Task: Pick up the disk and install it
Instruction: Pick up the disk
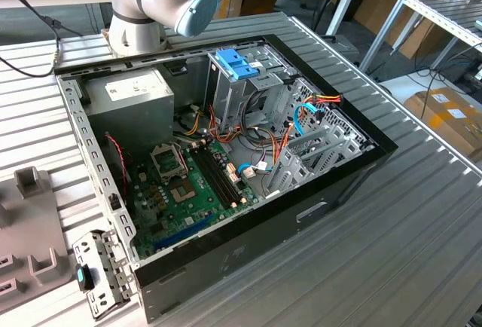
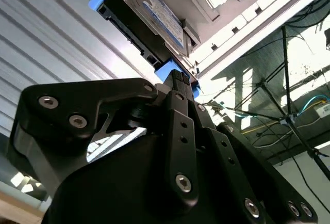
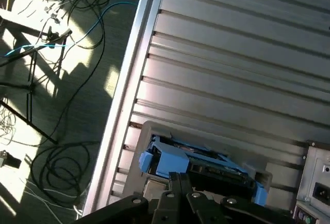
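Observation:
The disk [image 2: 135,25] is a dark flat drive with bright blue rails. It lies in a pale grey holder [image 3: 147,130] on the ribbed metal table, close to the table's edge. In the first wrist view the disk [image 3: 206,163] shows its blue end tab. My gripper [image 2: 178,79] is still well above one blue end of the disk, and its black tip overlaps the tab. In the first wrist view my gripper [image 3: 180,180] stands in front of the disk's blue rail. The open computer case [image 1: 354,169] lies on the table in the exterior view.
Inside the case a tall grey drive bay [image 1: 248,93] carries a blue clip [image 1: 236,63], beside a green motherboard [image 1: 181,184] and loose cables. The arm's base [image 1: 139,10] stands behind the case. A grey fixture [image 1: 30,229] lies at the exterior view's left. Cables and stands [image 3: 41,53] cover the floor past the table edge.

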Controlling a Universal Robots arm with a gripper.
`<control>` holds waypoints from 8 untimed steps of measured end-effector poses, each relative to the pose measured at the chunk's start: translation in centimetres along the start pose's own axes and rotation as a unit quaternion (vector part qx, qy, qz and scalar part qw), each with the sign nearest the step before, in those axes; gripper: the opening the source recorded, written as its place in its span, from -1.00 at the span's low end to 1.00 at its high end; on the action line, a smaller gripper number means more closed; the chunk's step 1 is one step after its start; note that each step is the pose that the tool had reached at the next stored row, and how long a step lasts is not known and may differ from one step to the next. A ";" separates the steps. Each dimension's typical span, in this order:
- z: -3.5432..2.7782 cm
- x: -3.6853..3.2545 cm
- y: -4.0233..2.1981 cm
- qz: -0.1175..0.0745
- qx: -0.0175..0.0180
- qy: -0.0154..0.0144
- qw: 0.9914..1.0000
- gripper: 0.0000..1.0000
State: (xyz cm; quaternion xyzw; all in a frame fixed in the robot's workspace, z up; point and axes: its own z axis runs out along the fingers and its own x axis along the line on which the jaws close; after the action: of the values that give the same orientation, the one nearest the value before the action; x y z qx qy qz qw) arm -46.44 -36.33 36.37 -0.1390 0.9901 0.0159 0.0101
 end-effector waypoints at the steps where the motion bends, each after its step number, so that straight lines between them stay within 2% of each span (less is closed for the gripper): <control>1: 0.01 0.00 0.00 -0.019 0.000 0.001 1.000 -0.79; 3: 0.03 0.00 0.00 -0.042 -0.001 0.001 0.999 -0.79; 4: 0.04 0.00 0.00 -0.062 -0.002 0.002 0.998 -0.79; 6: 0.06 0.00 0.00 -0.082 -0.002 0.002 0.997 -0.79; 7: 0.07 0.00 0.00 -0.097 -0.002 0.003 0.995 -0.79; 8: 0.07 0.00 0.00 -0.105 -0.003 0.003 0.994 -0.79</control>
State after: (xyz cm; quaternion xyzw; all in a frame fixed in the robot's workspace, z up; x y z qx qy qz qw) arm -46.44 -36.33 36.30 -0.2421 0.9701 0.0169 0.0084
